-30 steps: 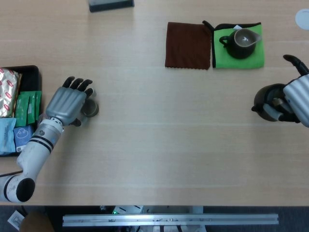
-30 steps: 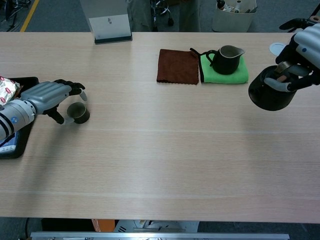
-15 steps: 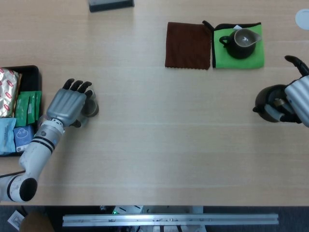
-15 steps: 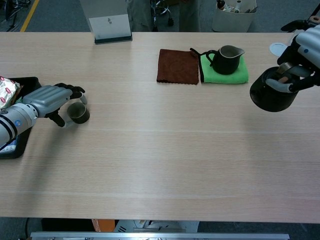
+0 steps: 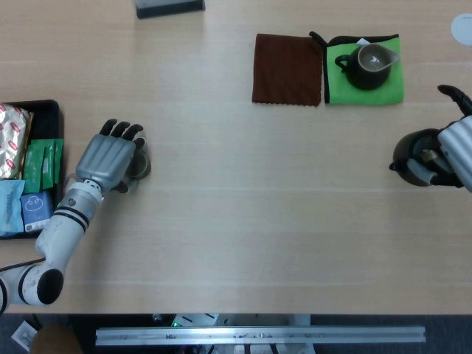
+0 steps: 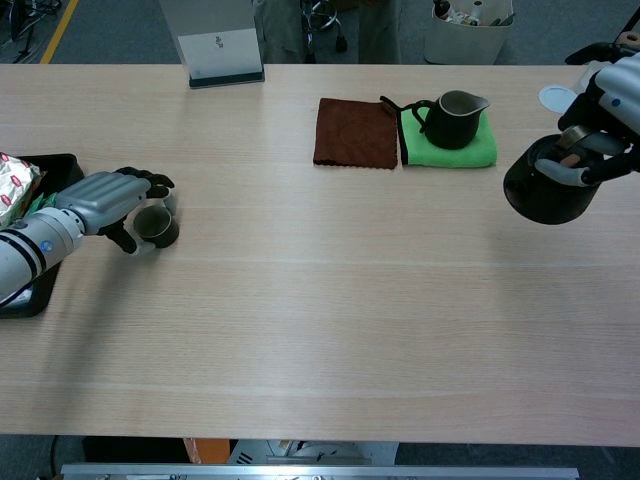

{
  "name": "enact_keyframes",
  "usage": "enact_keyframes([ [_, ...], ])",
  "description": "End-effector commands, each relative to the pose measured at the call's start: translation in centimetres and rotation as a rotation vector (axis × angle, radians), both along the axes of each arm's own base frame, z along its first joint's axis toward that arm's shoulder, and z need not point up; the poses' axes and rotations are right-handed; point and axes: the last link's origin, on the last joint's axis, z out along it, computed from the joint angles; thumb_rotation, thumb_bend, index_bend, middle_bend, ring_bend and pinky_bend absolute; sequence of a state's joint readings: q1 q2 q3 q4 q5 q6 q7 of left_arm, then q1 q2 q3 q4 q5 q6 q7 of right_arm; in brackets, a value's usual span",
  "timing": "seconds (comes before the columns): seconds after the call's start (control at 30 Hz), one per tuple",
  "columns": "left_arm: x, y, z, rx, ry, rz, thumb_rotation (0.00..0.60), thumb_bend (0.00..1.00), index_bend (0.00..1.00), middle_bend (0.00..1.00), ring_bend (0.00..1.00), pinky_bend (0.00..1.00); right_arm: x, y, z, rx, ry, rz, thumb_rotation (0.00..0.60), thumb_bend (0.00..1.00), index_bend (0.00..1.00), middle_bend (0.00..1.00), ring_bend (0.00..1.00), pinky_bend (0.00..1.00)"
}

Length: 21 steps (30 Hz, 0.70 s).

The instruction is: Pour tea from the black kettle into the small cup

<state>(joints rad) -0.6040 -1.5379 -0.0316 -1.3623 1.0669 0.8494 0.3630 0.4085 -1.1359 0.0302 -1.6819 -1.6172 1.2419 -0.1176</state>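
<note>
Two hands, well apart: your left hand (image 6: 105, 203) curls around the small cup (image 6: 156, 226) to steady it; your right hand (image 6: 600, 135) grips the black kettle (image 6: 545, 188), lifted for pouring.

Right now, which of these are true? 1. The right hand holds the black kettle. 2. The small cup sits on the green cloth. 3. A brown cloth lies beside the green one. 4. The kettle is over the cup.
1. True: the right hand grips the black kettle.
2. False: the small cup stands on the table by the left hand; a dark pitcher sits on the green cloth.
3. True: the brown cloth lies beside it.
4. False: the kettle is far across the table.
</note>
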Motion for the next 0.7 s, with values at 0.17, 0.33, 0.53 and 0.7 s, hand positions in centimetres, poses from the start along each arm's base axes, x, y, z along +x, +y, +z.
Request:
enact_keyframes([
  [0.17, 0.4, 0.0, 0.0, -0.001, -0.002, -0.016, 0.600, 0.27, 0.40, 0.15, 0.10, 0.06, -0.1, 0.0, 0.0, 0.002, -0.005, -0.003, 0.524, 0.25, 1.00, 1.00, 0.94, 0.14],
  [0.33, 0.9, -0.1, 0.2, -0.006, -0.004, -0.033, 0.600, 0.27, 0.42, 0.16, 0.10, 0.06, -0.1, 0.0, 0.0, 0.005, -0.011, -0.006, 0.528, 0.25, 1.00, 1.00, 0.94, 0.14],
  [0.53, 2.3, -0.4, 0.5, -0.020, -0.018, -0.070, 0.600, 0.27, 0.42, 0.16, 0.10, 0.06, -0.1, 0.1, 0.2, 0.003, -0.015, -0.004, 0.528, 0.25, 1.00, 1.00, 0.94, 0.14],
  [0.7, 4.5, -0.6, 0.5, -0.045, -0.050, -0.112, 0.600, 0.27, 0.42, 0.16, 0.10, 0.06, 0.0, 0.1, 0.2, 0.009, -0.027, -0.009, 0.529, 0.25, 1.00, 1.00, 0.94, 0.14],
])
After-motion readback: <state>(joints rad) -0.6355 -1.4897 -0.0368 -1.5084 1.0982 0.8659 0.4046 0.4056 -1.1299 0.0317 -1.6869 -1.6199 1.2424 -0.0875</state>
